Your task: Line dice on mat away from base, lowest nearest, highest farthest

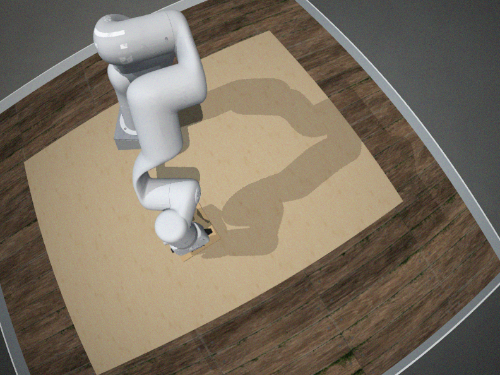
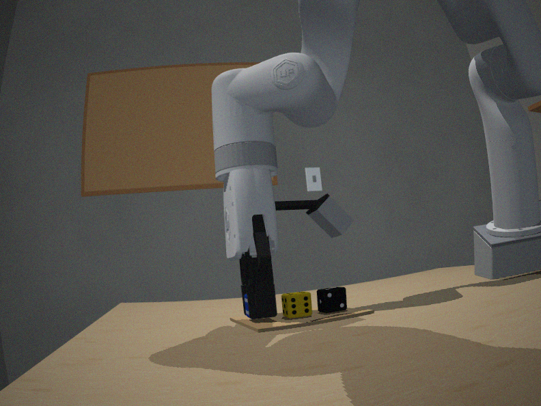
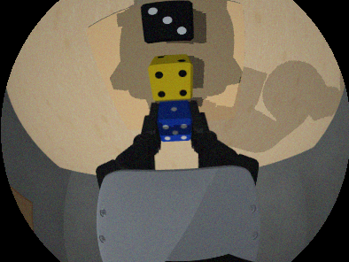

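Note:
In the wrist view three dice stand in a row: a black die (image 3: 167, 20) showing three, a yellow die (image 3: 171, 78) showing four, and a blue die (image 3: 174, 122) showing five. My gripper (image 3: 174, 111) is shut on the blue die. In the side view the blue die (image 2: 247, 304) sits low on the thin tan mat (image 2: 301, 320), at the end farthest from the robot's base (image 2: 505, 251). The yellow die (image 2: 296, 304) and the black die (image 2: 331, 299) rest flat on the mat. In the overhead view the wrist hides the dice, and only part of the mat (image 1: 201, 238) shows.
The light tabletop (image 1: 226, 193) is ringed by dark wood floor. The arm's shadow falls to the right of the mat. An orange board (image 2: 152, 128) hangs on the back wall.

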`<action>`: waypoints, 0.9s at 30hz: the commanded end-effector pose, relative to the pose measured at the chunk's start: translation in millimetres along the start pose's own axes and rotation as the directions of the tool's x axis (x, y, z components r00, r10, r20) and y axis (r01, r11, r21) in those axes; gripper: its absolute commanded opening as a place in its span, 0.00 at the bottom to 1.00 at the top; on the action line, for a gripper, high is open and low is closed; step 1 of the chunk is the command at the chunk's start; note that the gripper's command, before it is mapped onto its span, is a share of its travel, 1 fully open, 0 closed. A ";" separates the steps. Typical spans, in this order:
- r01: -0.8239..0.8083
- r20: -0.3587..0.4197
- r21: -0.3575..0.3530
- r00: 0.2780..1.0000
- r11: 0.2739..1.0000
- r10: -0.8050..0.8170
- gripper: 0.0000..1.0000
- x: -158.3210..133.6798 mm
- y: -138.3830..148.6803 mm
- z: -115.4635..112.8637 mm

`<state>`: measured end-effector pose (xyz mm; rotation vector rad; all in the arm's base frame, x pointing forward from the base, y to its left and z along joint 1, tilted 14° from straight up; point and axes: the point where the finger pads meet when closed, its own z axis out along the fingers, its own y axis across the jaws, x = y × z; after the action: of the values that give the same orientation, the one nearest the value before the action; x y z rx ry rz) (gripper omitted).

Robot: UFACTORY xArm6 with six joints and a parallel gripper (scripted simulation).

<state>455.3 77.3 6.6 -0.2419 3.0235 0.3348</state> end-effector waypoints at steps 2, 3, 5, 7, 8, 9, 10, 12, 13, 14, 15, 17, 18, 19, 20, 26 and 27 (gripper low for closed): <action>0.000 0.004 0.000 1.000 1.000 0.000 0.27 -1.5 0.0 -1.1; 0.000 0.004 0.000 1.000 1.000 0.000 0.27 -1.5 0.0 -1.0; 0.000 0.004 0.000 1.000 1.000 0.000 0.27 -1.5 0.0 -0.6; 0.000 0.004 0.000 1.000 1.000 0.000 0.27 -1.5 0.0 -0.6; 0.000 0.004 0.000 1.000 1.000 0.000 0.27 -1.5 0.0 -0.4; 0.000 0.004 0.000 1.000 1.000 0.000 0.27 -1.5 0.0 -0.2; 0.000 0.004 0.000 1.000 1.000 0.000 0.27 -1.5 0.0 0.1; 0.000 0.004 0.000 1.000 1.000 0.000 0.27 -1.5 0.0 0.7; 0.000 0.004 0.000 1.000 1.000 0.000 0.27 -1.5 0.0 1.0; 0.000 0.004 0.000 1.000 1.000 0.000 0.27 -1.5 0.0 1.2; 0.000 0.004 0.000 1.000 1.000 0.000 0.27 -1.5 0.0 1.5; 0.000 0.004 0.000 1.000 1.000 0.000 0.27 -1.5 0.0 2.0; 0.000 0.004 0.000 1.000 1.000 0.000 0.27 -1.5 0.0 2.2; 0.000 0.004 0.000 1.000 1.000 0.000 0.27 -1.5 0.0 2.3; 0.000 0.004 0.000 1.000 1.000 0.000 0.27 -1.5 0.0 2.4; 0.000 0.004 0.000 1.000 1.000 0.000 0.27 -1.5 0.0 2.6; 0.000 0.004 0.000 1.000 1.000 0.000 0.27 -1.5 0.0 2.6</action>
<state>455.6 78.1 3.1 -0.2419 3.0236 0.3348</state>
